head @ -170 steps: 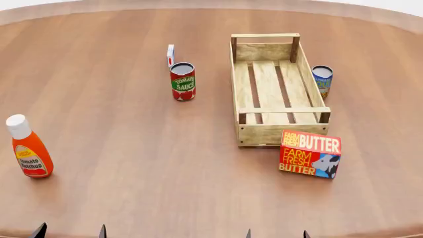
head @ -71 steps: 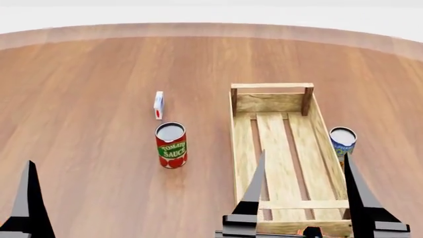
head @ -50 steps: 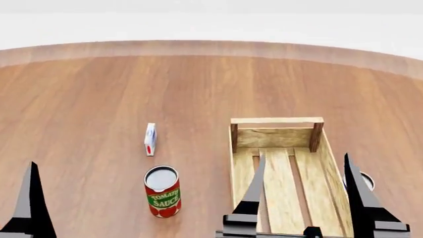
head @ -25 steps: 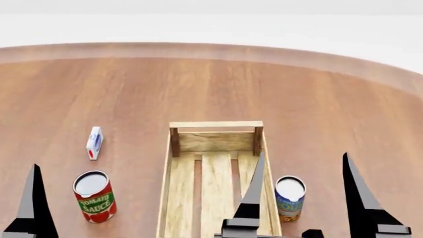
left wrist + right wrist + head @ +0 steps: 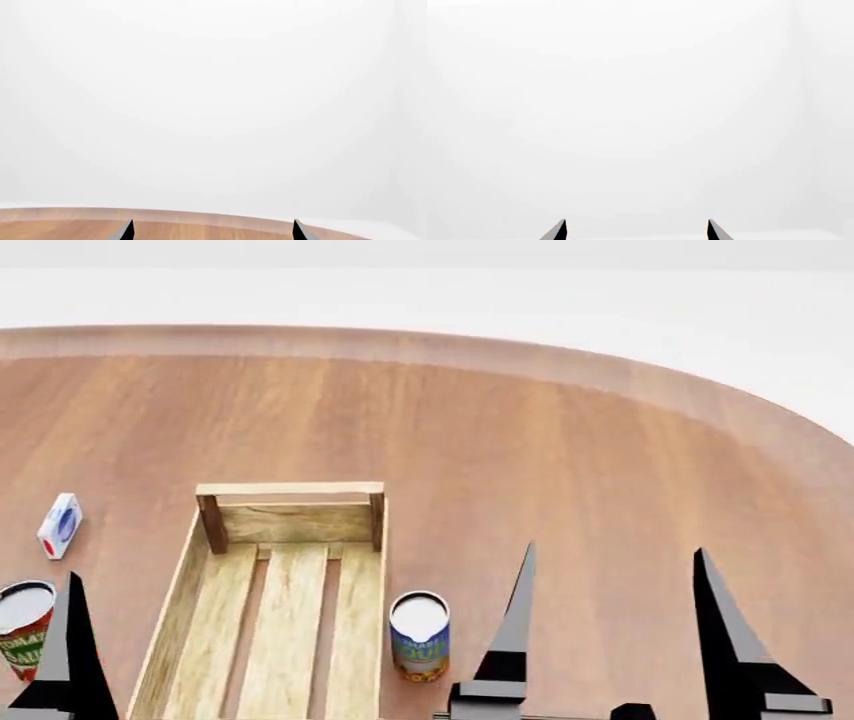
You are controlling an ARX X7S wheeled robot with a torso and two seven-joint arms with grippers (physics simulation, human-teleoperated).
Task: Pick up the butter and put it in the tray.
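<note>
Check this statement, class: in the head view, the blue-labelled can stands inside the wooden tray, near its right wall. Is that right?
Not quite. The head view shows the blue-labelled can standing on the table, outside the tray, just beyond its right wall. The tray holds nothing that shows here.

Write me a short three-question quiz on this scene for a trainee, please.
1. True or false: the butter is in view.
2. What stands right beside the tray, on its right side in the head view?
A. ketchup bottle
B. blue can
C. carton
3. Fill in: the right gripper's jaws are ____.

Key: 1 false; 2 B; 3 open. The tray's visible part holds nothing. The red can stands left of it, and the left gripper is open too.
</note>
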